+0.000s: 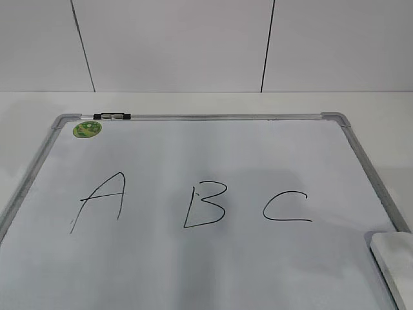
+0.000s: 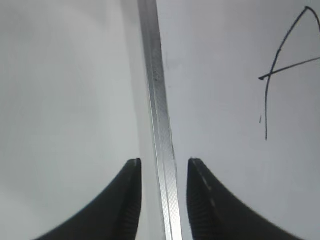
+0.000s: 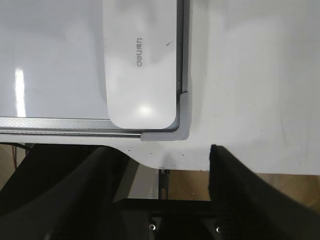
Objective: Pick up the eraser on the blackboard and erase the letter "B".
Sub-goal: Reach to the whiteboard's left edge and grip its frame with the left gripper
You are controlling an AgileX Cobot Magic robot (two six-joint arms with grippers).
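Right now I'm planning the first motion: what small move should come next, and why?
Probably ease the right gripper forward over the eraser: its jaws stand open and empty, short of the eraser lying in the blackboard corner, and the letter "B" is untouched.

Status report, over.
Both grippers open, empty: left gripper over frame, right gripper short of eraser. Letter "B" intact. Nothing in the way.

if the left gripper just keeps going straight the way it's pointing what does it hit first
Most likely the blackboard's silver frame edge: in the left wrist view it runs right between the open left gripper fingers. Height above it is unclear.
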